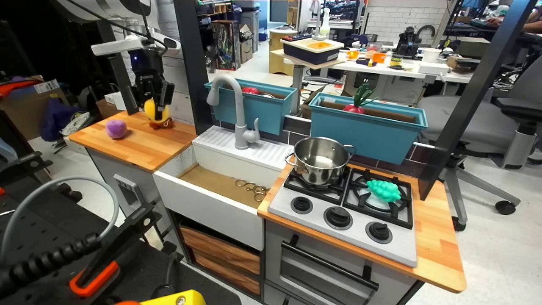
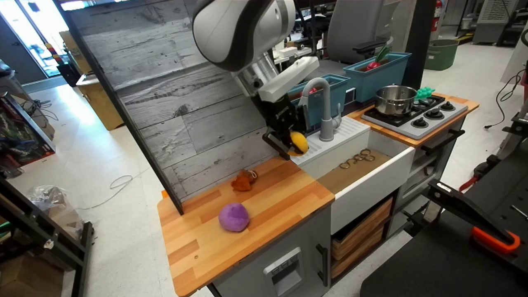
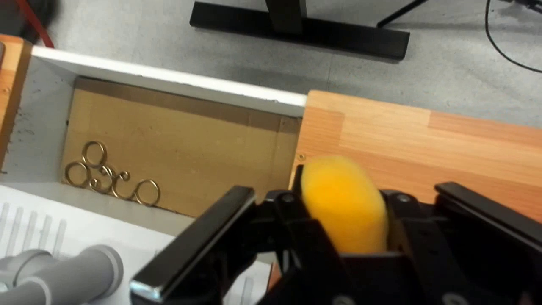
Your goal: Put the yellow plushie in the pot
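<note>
In the wrist view, the end effector grips the yellow plushie; in an exterior view, both hang above the bench; in an exterior view, the pot stands on the stove, well apart

In the wrist view, the black two-fingered gripper covers part of the rounded, soft yellow plushie, which is blurred; the left and bottom edges crop the curved grey faucet. In an exterior view, the near wall of the round, shiny steel pot hides its inner bottom.
</note>
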`<state>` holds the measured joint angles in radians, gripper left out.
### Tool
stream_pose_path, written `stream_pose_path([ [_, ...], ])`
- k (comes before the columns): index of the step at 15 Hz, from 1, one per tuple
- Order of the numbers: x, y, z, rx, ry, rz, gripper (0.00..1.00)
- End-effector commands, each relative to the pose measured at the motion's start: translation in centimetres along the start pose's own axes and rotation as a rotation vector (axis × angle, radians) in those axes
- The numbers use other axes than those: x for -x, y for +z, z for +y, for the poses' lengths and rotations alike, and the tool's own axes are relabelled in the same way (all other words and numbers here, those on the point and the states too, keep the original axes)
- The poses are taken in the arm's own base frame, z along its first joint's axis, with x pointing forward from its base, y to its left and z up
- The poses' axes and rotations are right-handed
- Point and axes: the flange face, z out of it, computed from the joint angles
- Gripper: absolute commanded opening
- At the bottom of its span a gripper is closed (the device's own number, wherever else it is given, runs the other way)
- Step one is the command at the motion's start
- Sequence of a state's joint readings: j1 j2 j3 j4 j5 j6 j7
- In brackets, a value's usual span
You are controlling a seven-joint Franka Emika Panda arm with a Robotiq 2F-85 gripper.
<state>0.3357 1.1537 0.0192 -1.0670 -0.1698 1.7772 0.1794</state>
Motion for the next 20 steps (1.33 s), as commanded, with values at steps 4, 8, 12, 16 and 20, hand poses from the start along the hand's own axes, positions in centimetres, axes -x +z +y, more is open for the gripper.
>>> stream_pose_path([
  [4, 5.3, 3.4, 2.3, 0.015, -0.022, -0.135, 0.05],
  [8, 7.0, 3.0, 4.9, -0.04, 0.027, -0.086, 0.05],
  [12, 9.5, 0.8, 10.6, -0.165, 0.113, 0.045, 0.05],
  [16, 12.5, -0.5, 17.2, -0.303, 0.221, 0.14, 0.05],
  [20, 15.6, -1.3, 22.6, -0.416, 0.314, 0.203, 0.05],
])
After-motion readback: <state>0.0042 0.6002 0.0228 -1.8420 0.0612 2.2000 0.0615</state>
